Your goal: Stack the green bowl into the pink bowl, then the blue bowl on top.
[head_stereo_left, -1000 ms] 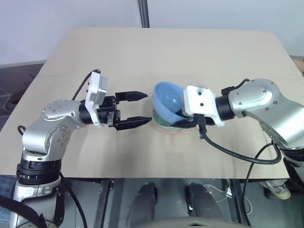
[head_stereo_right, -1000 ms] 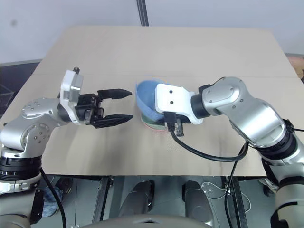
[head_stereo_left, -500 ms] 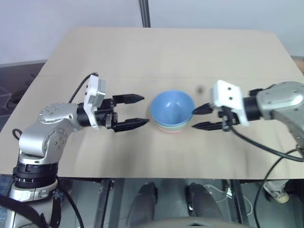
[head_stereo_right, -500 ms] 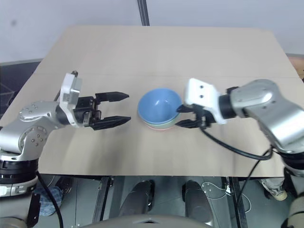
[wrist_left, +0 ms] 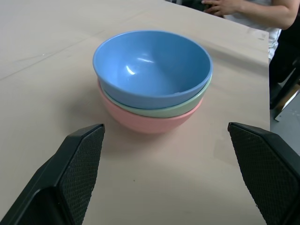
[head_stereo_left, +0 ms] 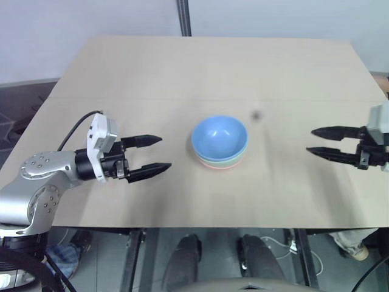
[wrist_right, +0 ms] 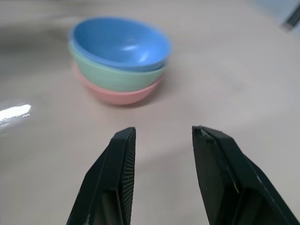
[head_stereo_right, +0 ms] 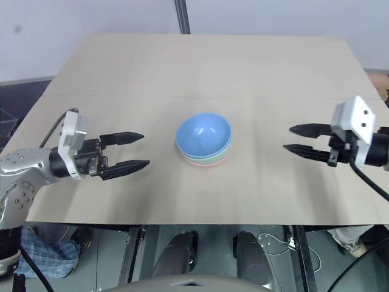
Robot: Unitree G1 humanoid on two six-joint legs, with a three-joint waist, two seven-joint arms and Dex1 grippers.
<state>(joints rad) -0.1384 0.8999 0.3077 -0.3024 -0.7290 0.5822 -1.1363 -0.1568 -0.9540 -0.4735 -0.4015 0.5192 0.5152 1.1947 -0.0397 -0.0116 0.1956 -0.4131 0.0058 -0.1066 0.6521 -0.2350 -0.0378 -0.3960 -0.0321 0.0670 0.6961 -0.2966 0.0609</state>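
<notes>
The three bowls stand nested in one stack at the middle of the table. The blue bowl (head_stereo_left: 219, 136) is on top, the green bowl (wrist_left: 185, 108) shows as a rim beneath it, and the pink bowl (wrist_left: 140, 123) is at the bottom. My left gripper (head_stereo_left: 154, 153) hangs open to the left of the stack, pointing at it, well apart. My right gripper (head_stereo_left: 315, 141) is open far to the right, also pointing at the stack, with nothing between its fingers.
The tan table (head_stereo_left: 182, 67) has a faint seam across its middle and a small dark spot (head_stereo_left: 256, 115) right of the stack. A person's hand and sleeve (wrist_left: 243, 7) rest at the table's far edge in the left wrist view.
My right gripper let go of the blue bowl, which now sits level in the stack, and drew far back to the right. My left gripper drew back to the left a little.
</notes>
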